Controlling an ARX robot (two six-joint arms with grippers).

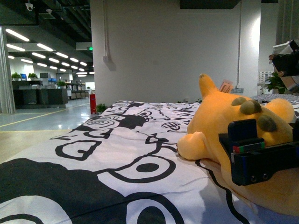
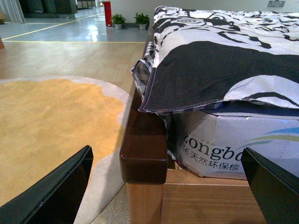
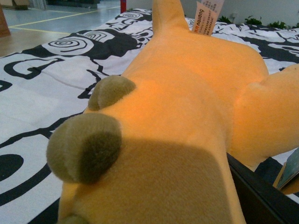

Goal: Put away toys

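Observation:
The orange-yellow plush toy (image 1: 224, 123) with olive-brown bumps along its back lies on the bed at the right. In the right wrist view the toy (image 3: 187, 93) fills the middle and right of the picture. My right gripper (image 1: 261, 156) is open, close against the toy. In its own view my right gripper (image 3: 163, 205) has the toy between its jaws; only one black finger (image 3: 261, 196) shows. My left gripper (image 2: 168, 186) is open and empty, low beside the bed's corner, away from the toy.
The black-and-white cartoon-print bed cover (image 1: 117, 154) hangs over the mattress (image 2: 219, 149). The dark wooden bed-frame corner (image 2: 145, 154) is in front of my left gripper. A yellow rug (image 2: 46, 126) lies on the floor. A white wall stands behind the bed.

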